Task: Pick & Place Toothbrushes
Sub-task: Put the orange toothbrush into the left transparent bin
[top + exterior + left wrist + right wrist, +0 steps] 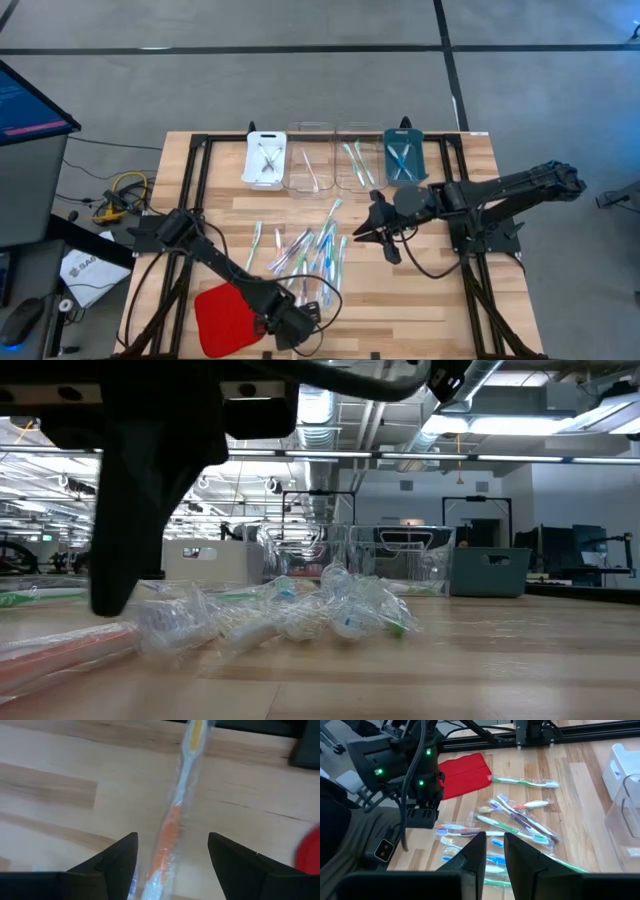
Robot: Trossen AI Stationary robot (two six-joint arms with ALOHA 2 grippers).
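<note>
On the left of the wooden table [420, 290], near its front edge, my left gripper [171, 862] is low over the boards just beside the red square pad [222, 315]. Its two dark fingers [112, 862] stand wide apart, and an orange-handled toothbrush [170, 827] in a clear wrapper lies on the wood in the gap between them. The fingers do not touch it; nothing is held.

Toward the middle, the loose toothbrushes [310, 252] lie scattered flat on the table, most in clear wrappers, with blue, green and orange accents. From table height the heap shows as crumpled clear wrapping [330, 610]; single brushes are hard to separate there.

Along the far edge, four small trays stand in a row. The white tray [265, 158] holds what appears to be two crossed brushes, though they show too small for me to be sure. The first clear tray [308, 160] holds at least one brush, the second clear tray [356, 160] holds green-accented ones, and the teal tray [404, 157] holds pale blue ones.

On the right, my right gripper [493, 852] is above the right edge of the pile, pointed toward it. Its fingers [472, 851] are close to one another with only a narrow gap between them, and they carry nothing. The brushes lie on the table beyond its tips
</note>
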